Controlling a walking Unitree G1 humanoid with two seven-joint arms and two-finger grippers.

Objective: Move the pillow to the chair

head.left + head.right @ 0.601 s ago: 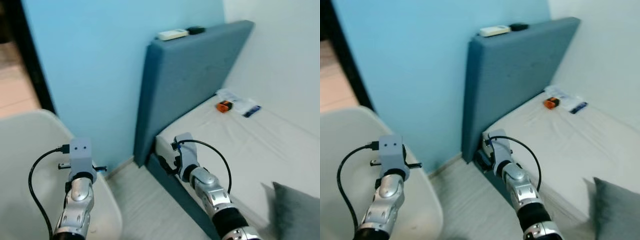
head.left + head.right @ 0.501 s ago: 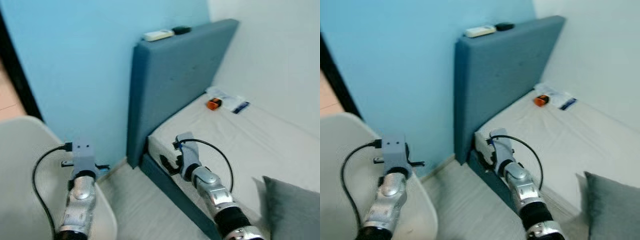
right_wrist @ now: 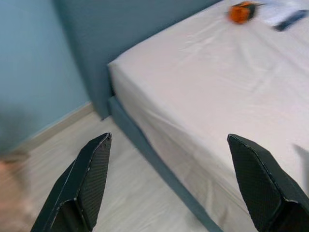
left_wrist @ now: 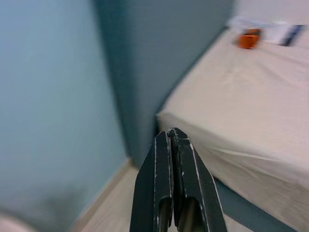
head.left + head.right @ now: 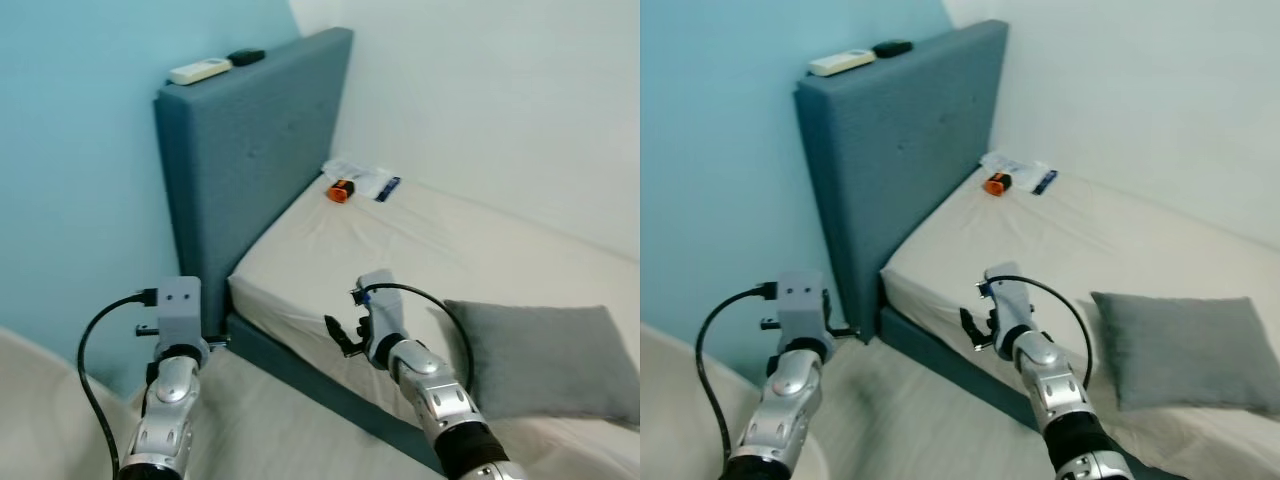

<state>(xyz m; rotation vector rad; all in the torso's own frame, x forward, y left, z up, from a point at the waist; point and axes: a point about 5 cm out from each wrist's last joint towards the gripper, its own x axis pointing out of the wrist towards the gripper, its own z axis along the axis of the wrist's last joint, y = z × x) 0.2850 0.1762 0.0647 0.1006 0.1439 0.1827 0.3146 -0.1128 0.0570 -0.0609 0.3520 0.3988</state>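
The grey pillow (image 5: 545, 360) lies flat on the cream mattress (image 5: 420, 250), at the right of the head view. A curved piece of the white chair (image 5: 45, 420) fills the bottom-left corner. My left gripper (image 4: 172, 137) is shut with nothing in it, and points at the bed's near corner and the floor beside the headboard. My right gripper (image 3: 169, 140) is wide open and hovers over the mattress edge, left of the pillow and apart from it. Both silver arms reach forward, the left arm (image 5: 170, 400) by the chair and the right arm (image 5: 430, 390) in front of the bed.
A tall blue-grey headboard (image 5: 250, 150) stands against the blue wall (image 5: 70, 180), with a white remote (image 5: 200, 71) on top. An orange object (image 5: 341, 190) and white packets (image 5: 365, 178) lie at the head of the bed. Pale wood floor (image 5: 270, 420) runs between chair and bed.
The camera has swung to the right: the whole pillow has come into view and the chair has slid to the left edge. Both arms keep the same pose.
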